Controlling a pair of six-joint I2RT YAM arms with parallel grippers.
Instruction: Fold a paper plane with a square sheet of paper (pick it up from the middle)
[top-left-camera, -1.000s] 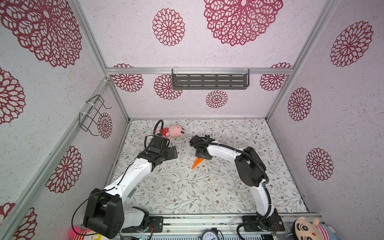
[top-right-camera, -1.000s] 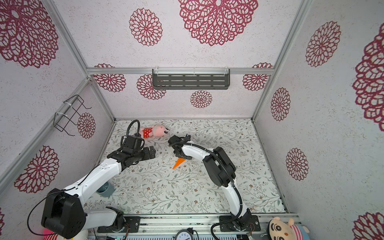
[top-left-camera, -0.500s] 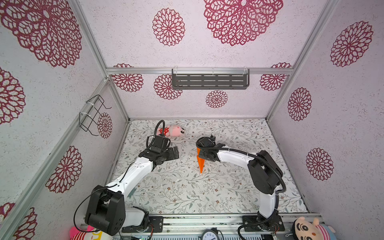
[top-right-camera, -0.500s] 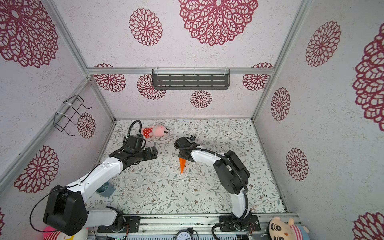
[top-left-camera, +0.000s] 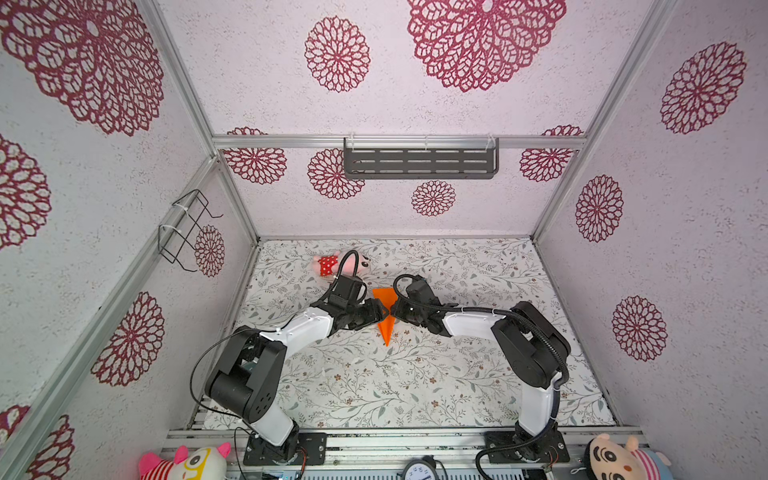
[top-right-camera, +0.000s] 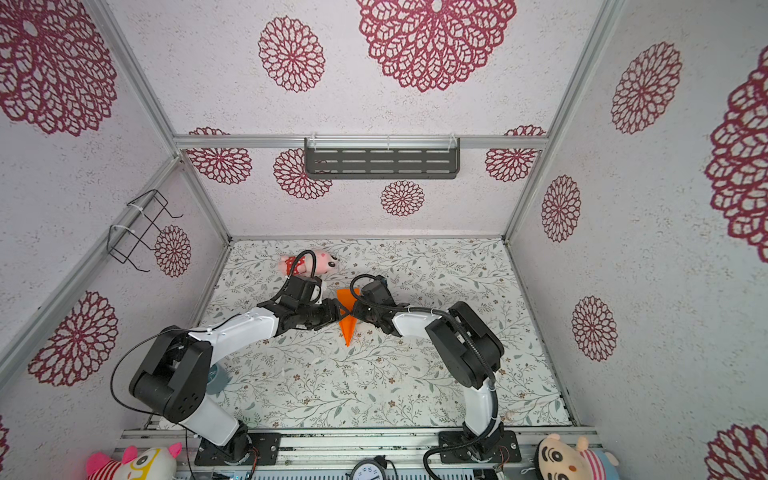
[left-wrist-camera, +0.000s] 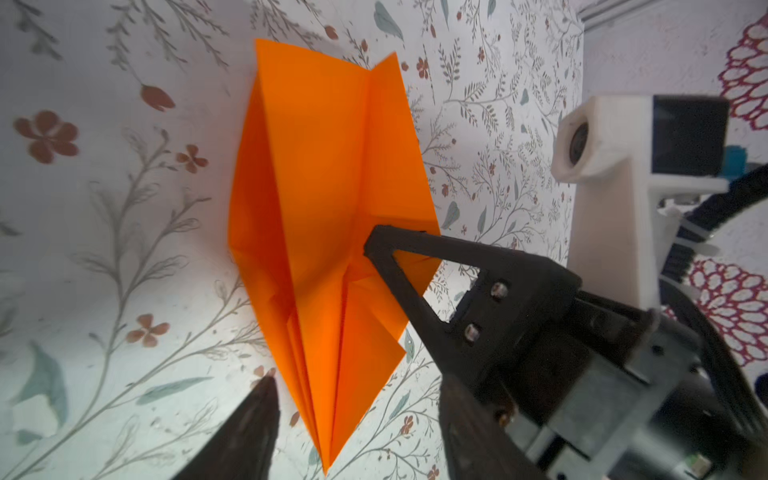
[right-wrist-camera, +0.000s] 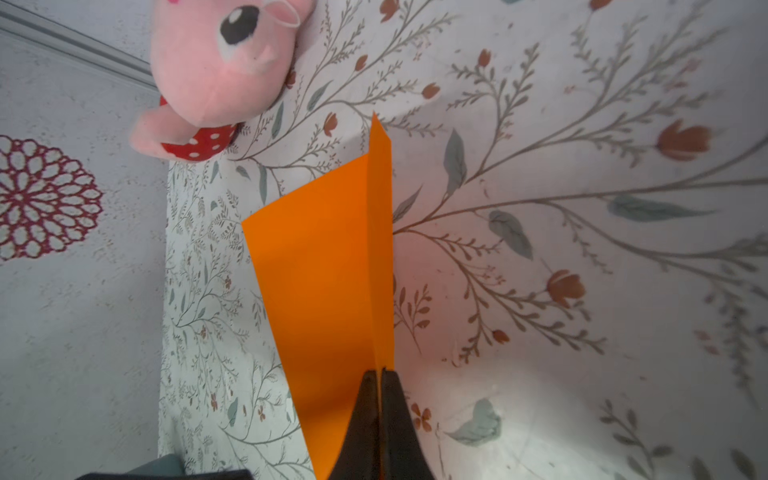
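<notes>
The right fingers (right-wrist-camera: 365, 415) are pinching the paper plane (right-wrist-camera: 328, 270) shut along its centre fold over the middle of the table (top-left-camera: 457, 374), while the left fingers (left-wrist-camera: 257, 415) are sitting half-open astride its nose; closing off-centre, they are risking crushing a wing or tugging it loose

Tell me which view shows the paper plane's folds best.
The left wrist view: the paper plane fills it, layers and creases clear. The right wrist view shows one plain side; both top views only a small triangle.

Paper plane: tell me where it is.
In both top views the paper plane is mid-table, held by the right gripper, near the pink plush toy.
</notes>
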